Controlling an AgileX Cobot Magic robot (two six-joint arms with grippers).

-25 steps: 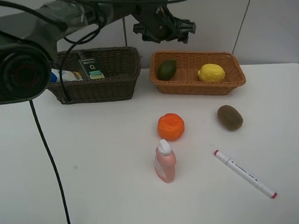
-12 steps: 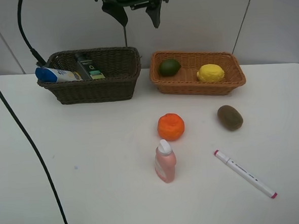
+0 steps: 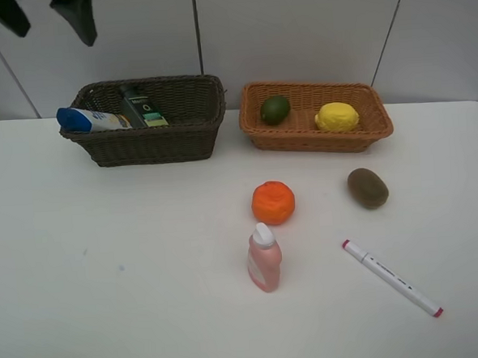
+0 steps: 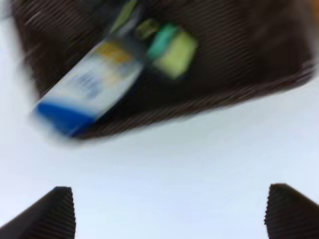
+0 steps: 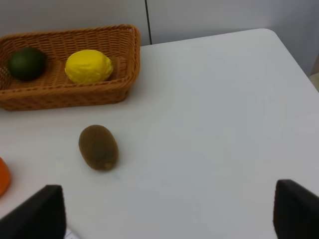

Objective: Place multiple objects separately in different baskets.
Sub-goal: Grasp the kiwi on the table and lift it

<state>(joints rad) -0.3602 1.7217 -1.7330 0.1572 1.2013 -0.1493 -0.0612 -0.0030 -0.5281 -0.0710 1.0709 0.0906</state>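
Observation:
The dark brown basket (image 3: 152, 146) holds the blue-capped white bottle (image 3: 89, 120) and the black-green pump bottle (image 3: 141, 105). A lime (image 3: 274, 109) and a lemon (image 3: 337, 116) lie in the light orange-tan basket (image 3: 318, 140). On the table are the orange (image 3: 273, 202), kiwi (image 3: 368, 187), upright pink bottle (image 3: 263, 259) and marker (image 3: 391, 278). My left gripper (image 3: 42, 14) hangs open and empty high at the back left; its blurred wrist view shows the dark basket (image 4: 249, 84) below. My right gripper (image 5: 167, 214) is open and empty, high above the table.
A white wall with dark seams rises right behind both baskets. In the right wrist view the table's rounded far corner (image 5: 271, 35) lies beyond the light basket (image 5: 75, 94). White tabletop spreads left of the pink bottle.
The left arm swung from above the baskets away to the upper left, out of the camera's foreground. The lime shifted slightly right in its basket. Nothing else moved.

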